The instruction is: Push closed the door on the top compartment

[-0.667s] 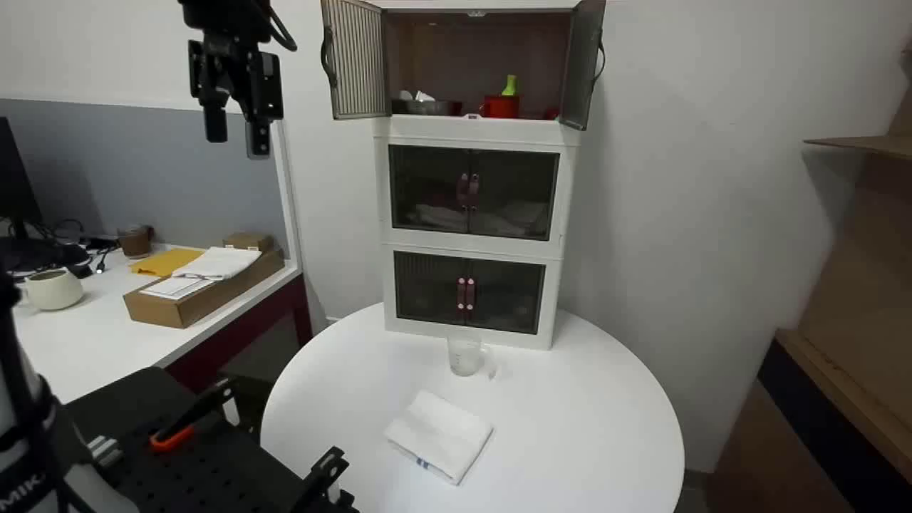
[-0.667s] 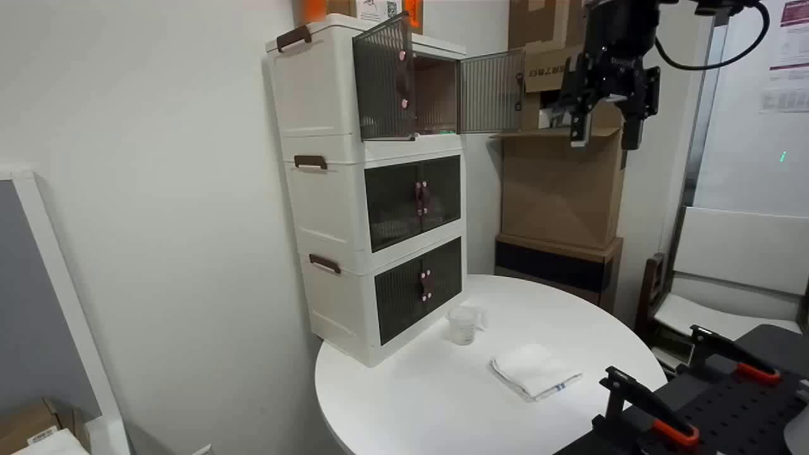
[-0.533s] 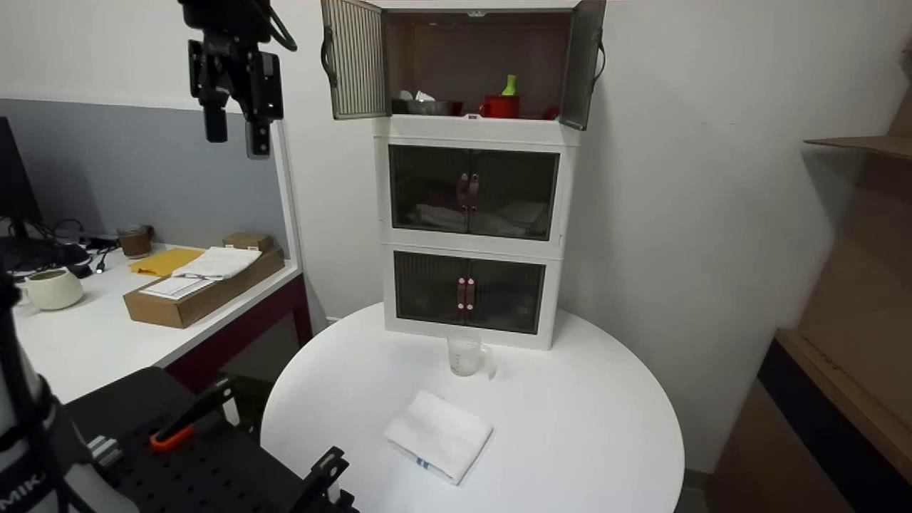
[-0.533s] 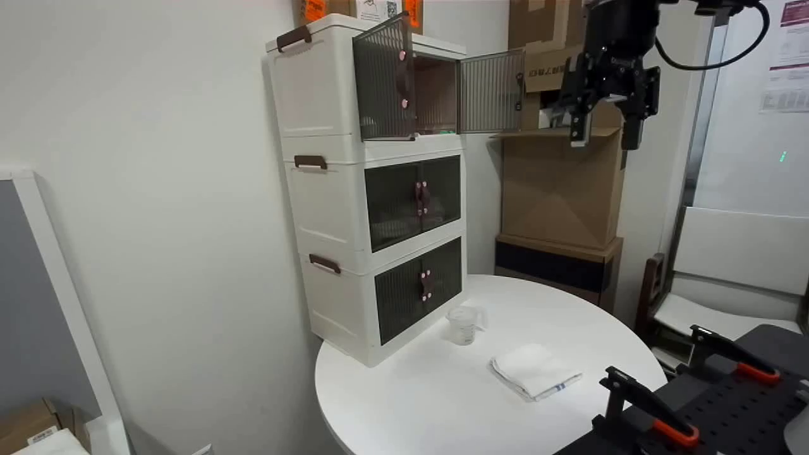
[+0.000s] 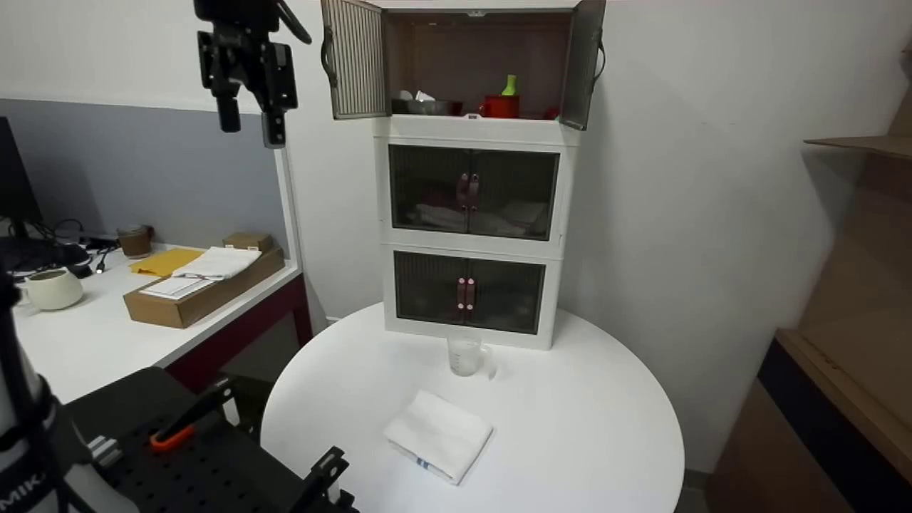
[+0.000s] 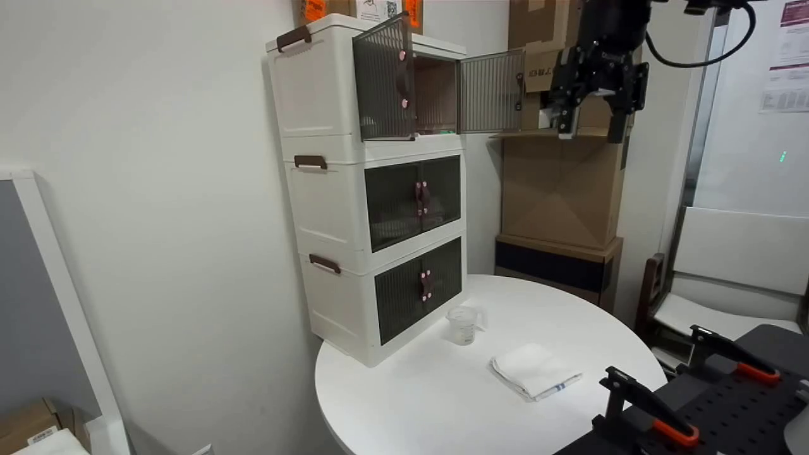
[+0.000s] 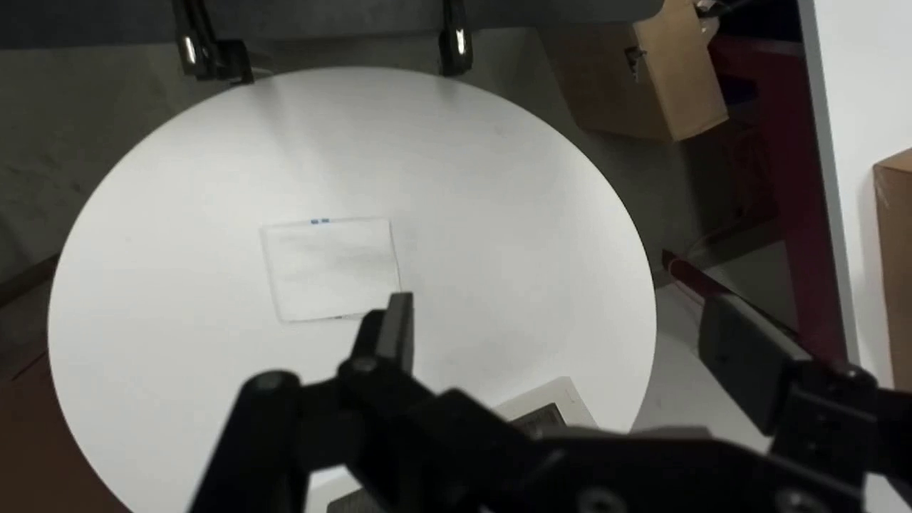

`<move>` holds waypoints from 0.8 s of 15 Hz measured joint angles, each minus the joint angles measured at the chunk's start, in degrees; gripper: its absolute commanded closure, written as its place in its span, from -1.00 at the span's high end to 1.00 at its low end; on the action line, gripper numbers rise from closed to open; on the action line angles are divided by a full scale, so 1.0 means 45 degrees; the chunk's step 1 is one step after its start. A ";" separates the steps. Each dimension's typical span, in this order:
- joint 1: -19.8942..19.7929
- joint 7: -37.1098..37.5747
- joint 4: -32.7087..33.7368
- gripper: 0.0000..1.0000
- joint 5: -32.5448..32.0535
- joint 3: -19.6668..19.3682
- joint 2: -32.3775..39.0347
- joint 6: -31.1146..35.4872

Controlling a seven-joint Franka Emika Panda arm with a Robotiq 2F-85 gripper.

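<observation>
The white cabinet's top compartment [image 5: 477,53] has both ribbed, see-through doors swung open in both exterior views. One door [image 5: 356,64], with a dark handle, is on the side nearer my gripper in that view; it also shows at the front left of the compartment as a dark door [image 6: 382,82]. The opposite door [image 5: 583,68] is also open and shows from its ribbed face [image 6: 490,91]. My gripper [image 5: 251,128] is open and empty, in the air apart from the doors. It also shows open in the exterior view [image 6: 592,129] and in the wrist view [image 7: 559,310], above the table.
The middle compartment [image 5: 474,191] and bottom compartment [image 5: 467,292] are shut. A clear measuring cup [image 5: 464,356] and a folded white cloth [image 5: 438,436] lie on the round table [image 5: 584,427]. A red mug [image 5: 502,107] and grey bowl [image 5: 427,107] stand inside the top compartment. Cardboard boxes [image 6: 556,189] stand beyond.
My gripper has moved slightly up and sideways, to the right in one exterior view and to the left in the other, closer to the cabinet. It stays open. The doors have not moved.
</observation>
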 measured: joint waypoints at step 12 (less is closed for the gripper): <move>0.0842 -0.4638 0.6745 1.00 0.0719 -0.1337 0.5308 0.1367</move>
